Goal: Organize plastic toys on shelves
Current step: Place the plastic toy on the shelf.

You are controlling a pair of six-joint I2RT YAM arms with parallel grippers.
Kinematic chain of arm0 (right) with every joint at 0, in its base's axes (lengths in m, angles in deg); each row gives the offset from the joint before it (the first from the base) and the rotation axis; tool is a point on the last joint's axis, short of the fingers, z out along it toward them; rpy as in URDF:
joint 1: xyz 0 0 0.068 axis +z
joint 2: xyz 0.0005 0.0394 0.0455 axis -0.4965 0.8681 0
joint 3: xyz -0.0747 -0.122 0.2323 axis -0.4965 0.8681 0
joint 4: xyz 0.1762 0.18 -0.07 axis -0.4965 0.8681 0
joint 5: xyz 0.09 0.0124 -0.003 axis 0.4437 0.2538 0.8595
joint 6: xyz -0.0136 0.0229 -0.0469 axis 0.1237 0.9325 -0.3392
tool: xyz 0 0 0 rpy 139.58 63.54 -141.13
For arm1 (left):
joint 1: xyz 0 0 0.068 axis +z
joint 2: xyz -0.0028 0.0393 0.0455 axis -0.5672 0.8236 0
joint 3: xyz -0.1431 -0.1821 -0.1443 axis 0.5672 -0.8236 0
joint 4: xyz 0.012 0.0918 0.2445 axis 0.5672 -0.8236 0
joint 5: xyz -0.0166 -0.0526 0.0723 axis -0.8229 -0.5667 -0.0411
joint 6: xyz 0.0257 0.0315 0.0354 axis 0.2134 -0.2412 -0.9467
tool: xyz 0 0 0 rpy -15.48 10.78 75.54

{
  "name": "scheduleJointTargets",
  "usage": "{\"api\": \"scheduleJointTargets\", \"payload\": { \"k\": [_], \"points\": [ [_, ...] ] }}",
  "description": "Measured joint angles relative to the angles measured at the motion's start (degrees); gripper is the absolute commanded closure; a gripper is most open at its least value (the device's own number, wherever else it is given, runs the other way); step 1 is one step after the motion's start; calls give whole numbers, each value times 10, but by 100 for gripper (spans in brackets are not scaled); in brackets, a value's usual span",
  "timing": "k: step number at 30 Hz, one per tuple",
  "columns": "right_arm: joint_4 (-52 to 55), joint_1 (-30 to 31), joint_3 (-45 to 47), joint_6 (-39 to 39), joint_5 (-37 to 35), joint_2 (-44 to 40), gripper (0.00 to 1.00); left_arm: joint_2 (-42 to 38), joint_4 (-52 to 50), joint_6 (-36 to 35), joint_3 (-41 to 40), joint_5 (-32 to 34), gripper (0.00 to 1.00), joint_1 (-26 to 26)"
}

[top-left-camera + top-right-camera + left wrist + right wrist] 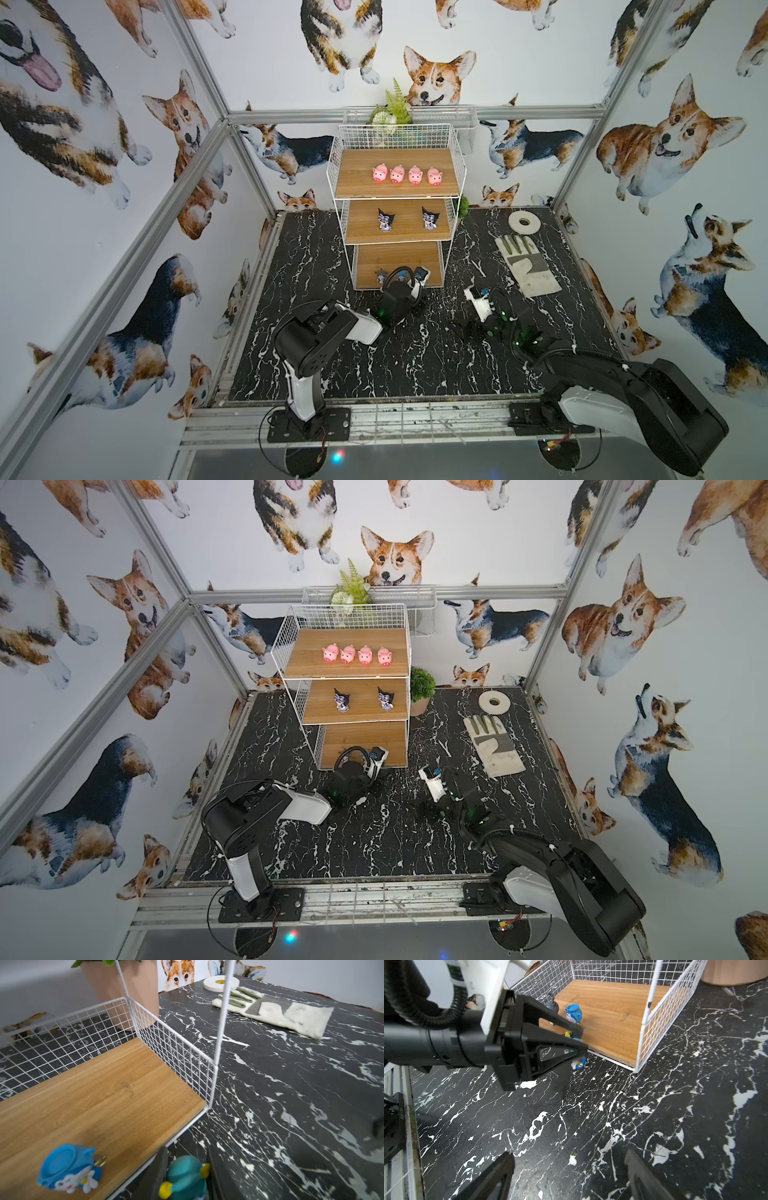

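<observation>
Gripping a blue figure [186, 1174], left end effector [582, 1040] hovers beside bottom shelf [116, 1093].

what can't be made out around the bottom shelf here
- held blue toy: left wrist view, cut off by the frame edge; face unseen.
- grey figure: right wrist view, half behind the left gripper.
- toys on the bottom shelf: both top views, too small, partly covered by the left arm.

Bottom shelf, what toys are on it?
A blue figure and a grey figure stand near its front. The left gripper holds a third figure just off the edge. From above, the arm hides part of the front.
</observation>
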Motion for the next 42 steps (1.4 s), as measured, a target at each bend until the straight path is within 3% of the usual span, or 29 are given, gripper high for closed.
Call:
{"api": "scheduleJointTargets", "payload": {
  "k": [7, 42],
  "points": [
    [0, 0, 2, -3, -1, -1, 11, 26, 11, 3, 35, 40, 71, 2],
    [-2, 0, 5, -5, 2, -10, 11, 89, -49, 37, 125, 62, 67, 19]
  ]
}}
